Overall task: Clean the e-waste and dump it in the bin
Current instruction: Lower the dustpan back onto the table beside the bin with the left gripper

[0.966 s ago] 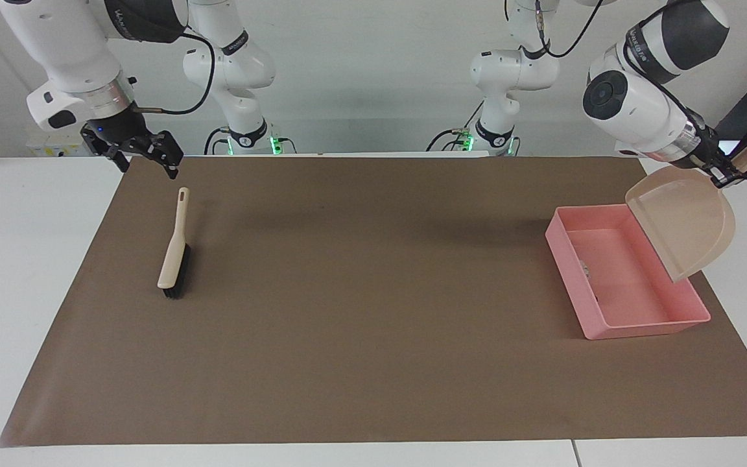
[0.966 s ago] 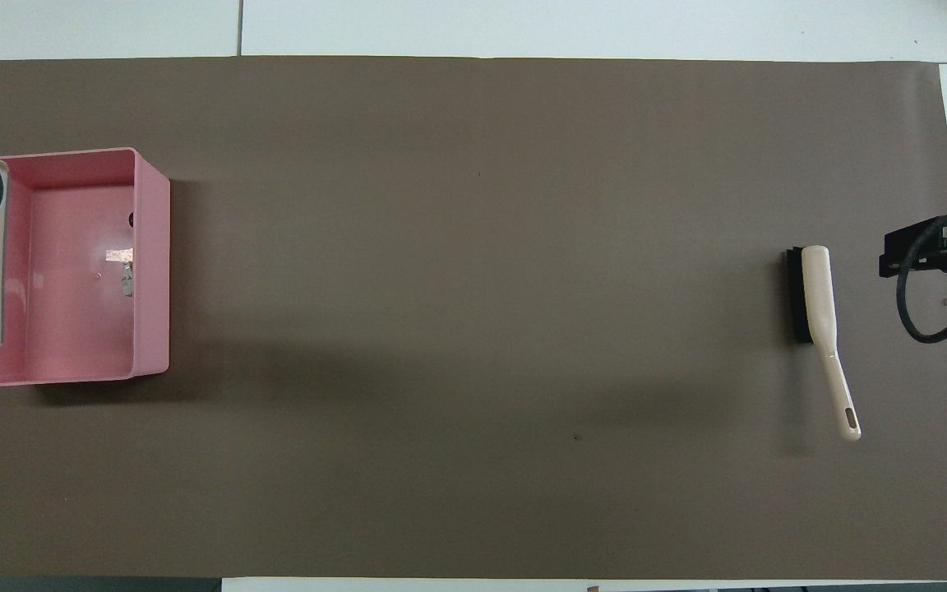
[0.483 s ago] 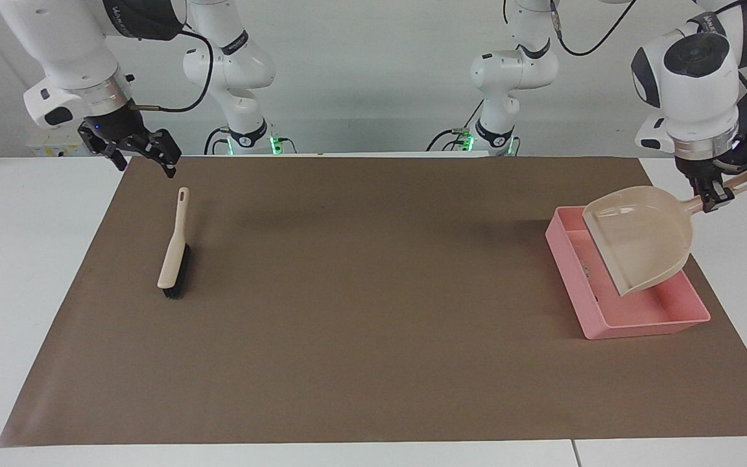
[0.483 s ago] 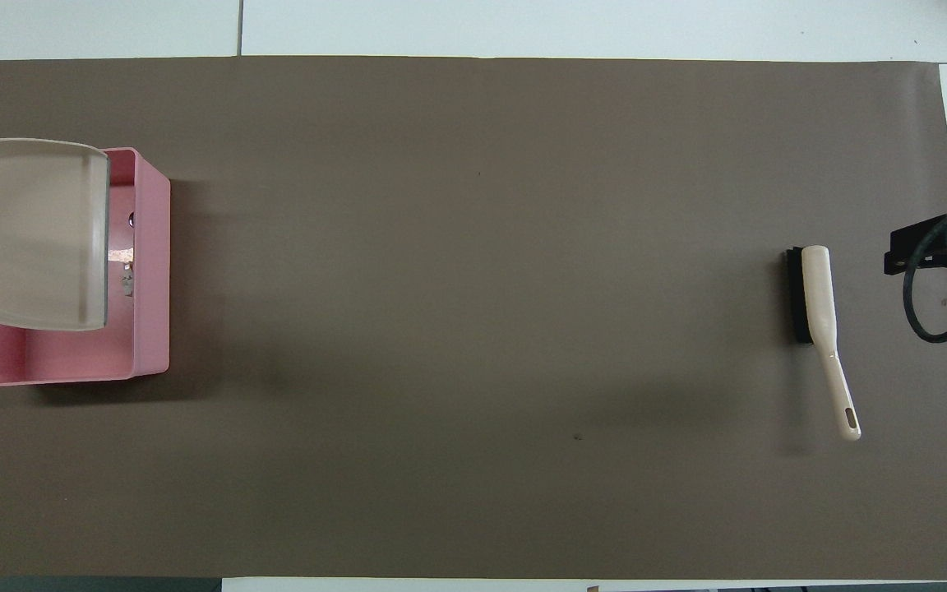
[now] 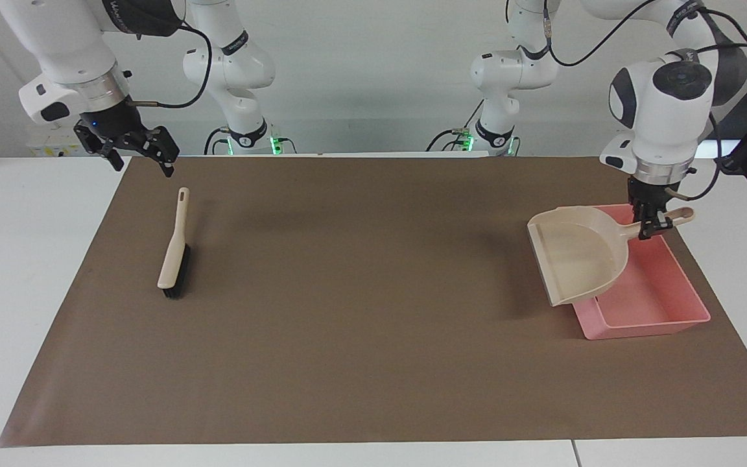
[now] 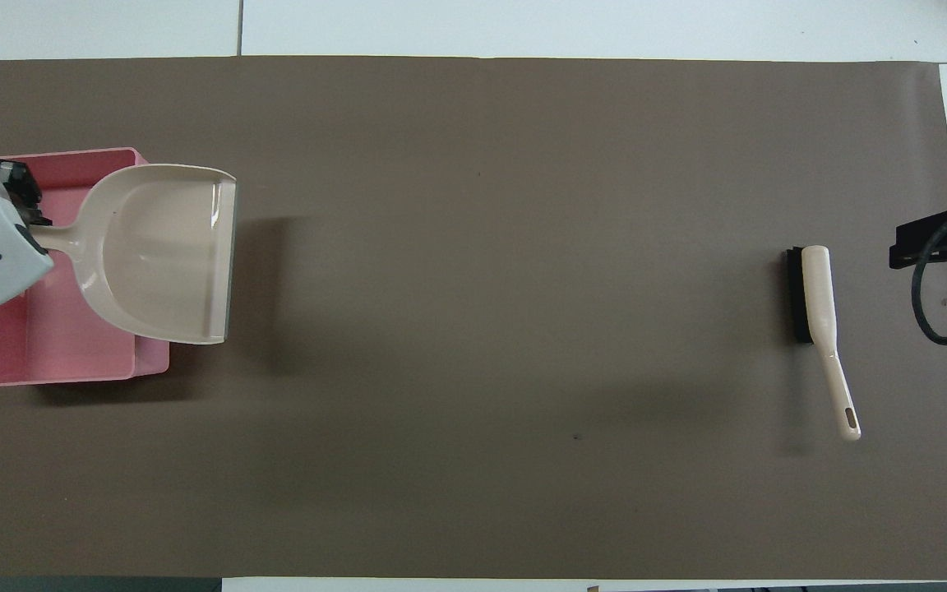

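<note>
Left gripper (image 5: pixel 650 227) clenched on the handle of the beige dustpan (image 5: pixel 578 254), fingers pinching the stem just short of the hanging loop; pan held up, roughly level, scoop mouth turned toward the middle of the table and overhanging the bin's wall on that side; pan interior bare in both views. Pink bin (image 5: pixel 662 305) resting on the brown mat (image 5: pixel 360 337) at the left arm's end of the table, partly covered by the pan. E-waste not visible now; presumably in the bin under the pan, though not confirmable from either view.

Right gripper (image 5: pixel 140 154) released, fingers apart, hanging over the mat's edge at the right arm's end, high up and off to the side of the brush's bristle head; waiting. Brush (image 5: pixel 174 250) lying flat on the mat, bristles sideways, handle pointing toward the robots.

Step judged: dumping done or all but done, pan being carried clear of the bin. Next move calls for setting the pan down on open mat beside the bin, keeping it level and lifted over the bin wall, then letting go.

Clearances: broad bare mat between bin and brush, ample room for a set-down; bin near the mat's edge at its end; pan lip close above the bin rim, risk of a nudge.
</note>
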